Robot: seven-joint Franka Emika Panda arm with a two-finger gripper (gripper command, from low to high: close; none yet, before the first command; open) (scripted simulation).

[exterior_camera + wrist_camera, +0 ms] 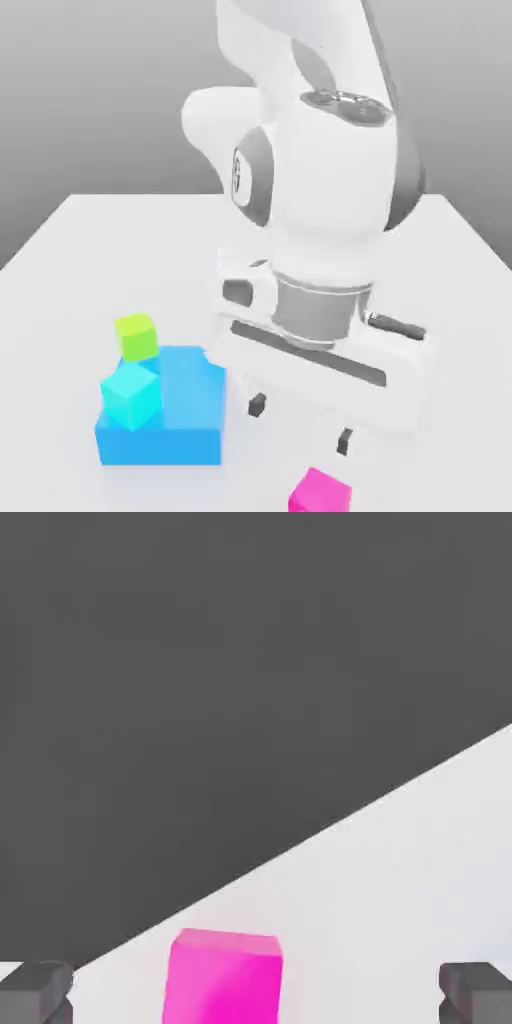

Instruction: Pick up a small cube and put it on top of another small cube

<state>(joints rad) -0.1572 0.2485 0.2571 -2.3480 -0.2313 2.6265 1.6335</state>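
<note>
Right now I see the tabletop (90,240) carrying a blue block (185,420) with the lime cube (137,336) behind it; my jaws (300,422) hang open above the pink cube (320,492). Descending off-centre could knock it off the near edge.

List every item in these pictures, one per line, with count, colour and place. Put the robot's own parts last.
pink cube: one, hot pink, on the table near its front edge, apart from the other blocks; in the hand view it sits between the fingertips' line of sight.
lime cube: one, yellow-green, at the far left corner of the blue block.
cyan cube: one, turquoise, in front of the lime cube, on top of the blue block.
blue block: one, blue, large, on the exterior view's left.
table: one, white.
arm: one, white and grey, above the table.
tool: one, dark fingertips spread wide, hovering behind the pink cube.
</note>
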